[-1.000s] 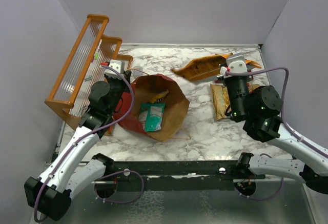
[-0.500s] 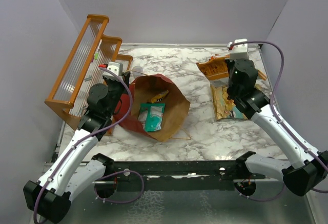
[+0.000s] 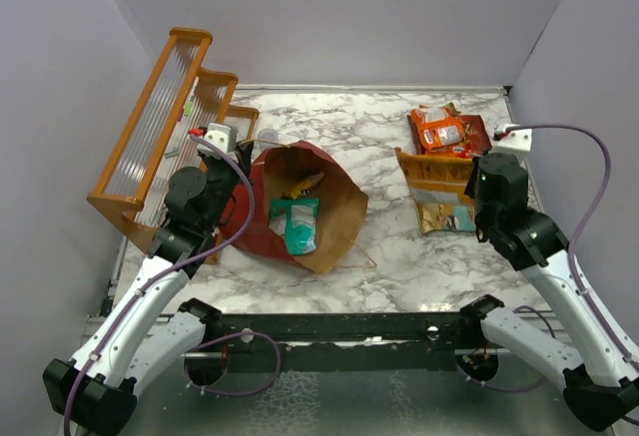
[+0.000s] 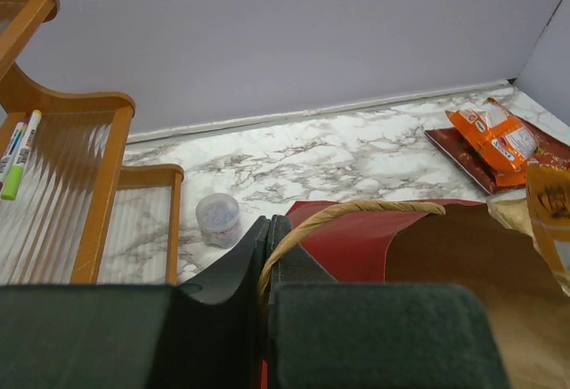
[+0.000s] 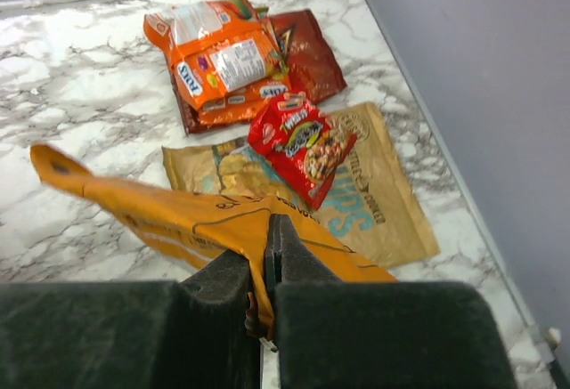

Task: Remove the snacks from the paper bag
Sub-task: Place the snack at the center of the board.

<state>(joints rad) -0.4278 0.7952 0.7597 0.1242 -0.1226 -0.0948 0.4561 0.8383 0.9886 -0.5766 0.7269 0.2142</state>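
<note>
Worktop (image 3: 394,251): white and grey marble, walled in on three sides by plain lilac panels.
Wooden rack (image 3: 150,127): orange, slatted, in the upper left of the top view, just behind the left arm; a green marker (image 4: 18,159) lies on its slats.
Small lidded tub (image 4: 217,219): clear, on the marble between the rack and the bag's rim.
Paper bag (image 3: 344,218): lying centre-left, its mouth open toward the camera, dark red outside and brown inside.
In the bag: a teal packet (image 3: 300,226) and, beyond it, a yellow packet (image 3: 310,187).
Pile at upper right: orange packet (image 5: 218,55) lying on the dark red Doritos bag (image 5: 312,51); nearer, a small red packet (image 5: 301,144) on a kraft-brown chip bag (image 5: 378,206).
In the way: the orange-yellow chip bag (image 5: 169,220) stretches across the near left part of the kraft-brown bag and hides it; the right wall stands close beside the right arm.
Left arm: runs from the lower left up alongside the rack, wrist over the bag's left side.
Left hand (image 4: 267,233): fingers together, pinching the paper bag's twisted handle.
Right arm: rises from the lower right, elbow bent, wrist tipped down toward the pile.
Right hand (image 5: 270,227): fingers pressed together on a fold of the orange-yellow chip bag.
</note>
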